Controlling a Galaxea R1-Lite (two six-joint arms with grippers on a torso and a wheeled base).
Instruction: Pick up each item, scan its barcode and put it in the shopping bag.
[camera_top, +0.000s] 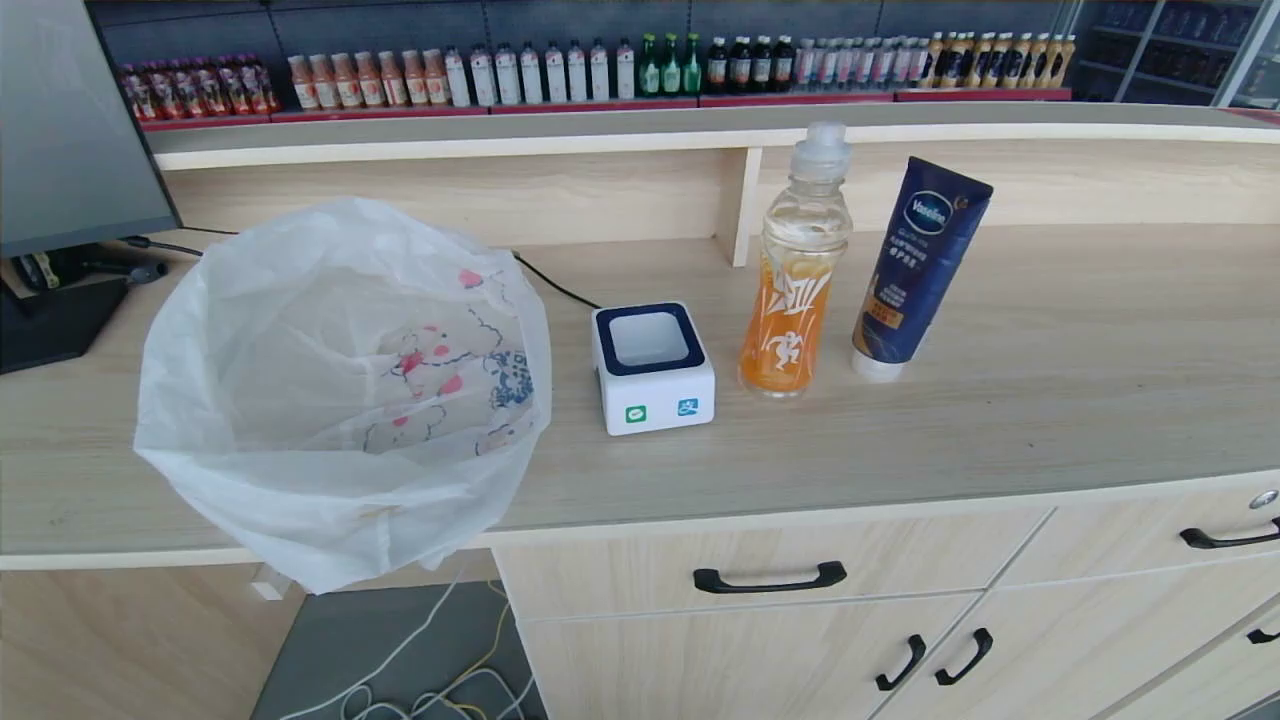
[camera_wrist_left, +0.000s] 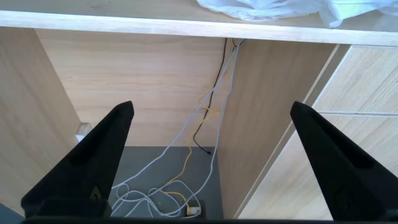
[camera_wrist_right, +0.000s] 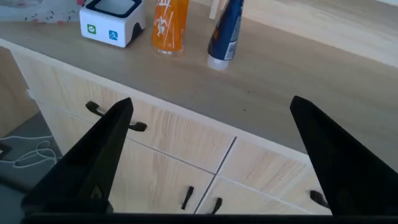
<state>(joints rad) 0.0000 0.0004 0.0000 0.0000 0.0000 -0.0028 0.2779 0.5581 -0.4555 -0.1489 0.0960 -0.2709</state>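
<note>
The left gripper (camera_wrist_left: 211, 107) is held low before the open bay under the counter (camera_top: 1000, 400), its fingers spread wide with nothing between them; loose cables (camera_wrist_left: 155, 193) are seen on the floor beyond. The right gripper (camera_wrist_right: 211, 101) is likewise held wide open and empty, in front of the drawers (camera_top: 770, 580), below the counter's edge and well apart from every item.

At the counter's front left, the white shopping bag (camera_top: 330, 520) is stood with its mouth open, its lower part sagging over the edge. A red and blue pattern is seen on its inner wall; whether this is print or contents cannot be told.

Just beside the bag, toward the right, the white scanner (camera_top: 652, 368) is set with its window facing up. Farther right, the orange drink bottle (camera_top: 795, 290) is stood upright, capped and partly filled. Just beside it, the dark blue tube (camera_top: 920, 270) is stood on its cap, tilted slightly. Behind the counter, rows of bottles (camera_top: 600, 70) are lined on a shelf.
</note>
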